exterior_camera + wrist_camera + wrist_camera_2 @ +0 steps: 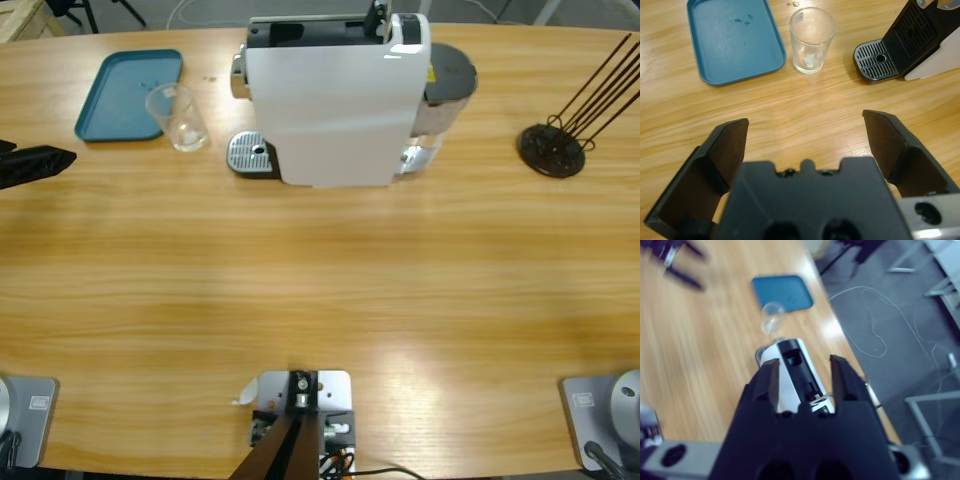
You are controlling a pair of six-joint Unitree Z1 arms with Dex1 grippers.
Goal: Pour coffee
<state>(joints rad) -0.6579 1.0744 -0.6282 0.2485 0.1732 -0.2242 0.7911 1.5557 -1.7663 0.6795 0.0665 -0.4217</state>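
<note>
you see the white machine (335,105) hiding its own spout from above, and the left picture edge cuts the left gripper (35,163) beside it. there is no coffee in the glass (811,41) left of the machine.

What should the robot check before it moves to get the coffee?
1. Left gripper open and empty: ok.
2. Glass upright, nothing blocking it from the left gripper: ok.
3. Glass on the drip tray of the white machine: not ok, it stands beside the blue tray.
4. Drip tray free for a glass: ok.
5. Coffee in the glass: none.
6. Right gripper open, above the machine: ok.
</note>
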